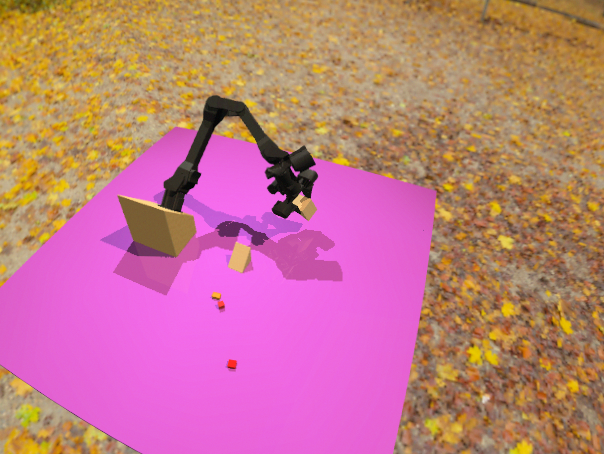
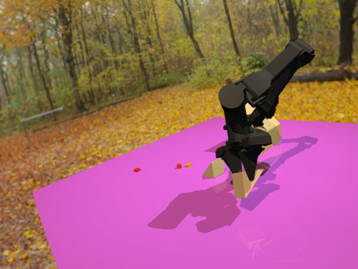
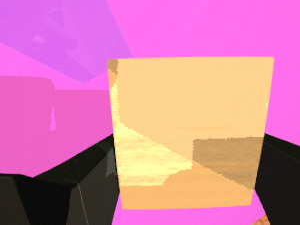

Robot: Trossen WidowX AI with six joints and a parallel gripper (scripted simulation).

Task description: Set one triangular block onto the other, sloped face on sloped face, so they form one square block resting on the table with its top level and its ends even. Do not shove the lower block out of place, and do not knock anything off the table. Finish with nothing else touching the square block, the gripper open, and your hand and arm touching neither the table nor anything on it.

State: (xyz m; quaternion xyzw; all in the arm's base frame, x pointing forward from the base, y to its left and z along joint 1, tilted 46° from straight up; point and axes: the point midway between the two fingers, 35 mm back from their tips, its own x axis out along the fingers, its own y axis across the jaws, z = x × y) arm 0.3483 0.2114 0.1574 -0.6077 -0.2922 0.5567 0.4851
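Note:
My gripper [image 1: 296, 199] [image 2: 244, 175] [image 3: 183, 139] is shut on one triangular block [image 1: 306, 208] [image 2: 239, 186] [image 3: 190, 109]. The block is tilted and raised above the magenta table [image 1: 325, 375] [image 2: 118, 237]. In the wrist view one broad rectangular face fills the space between the black fingers; the block's other faces are hidden there. The other triangular block [image 1: 240, 258] [image 2: 219, 169] rests on the table, apart from the gripper, with a sloped face showing in the top view. It is not seen in the wrist view.
A large wooden block [image 1: 155, 225] [image 2: 273, 130] stands beside the arm's base. A small orange block [image 1: 216, 295] [image 2: 188, 165] and a small red block [image 1: 221, 304] [image 2: 178, 166] lie near the resting triangular block. Another red block [image 1: 232, 364] [image 2: 137, 169] lies farther out.

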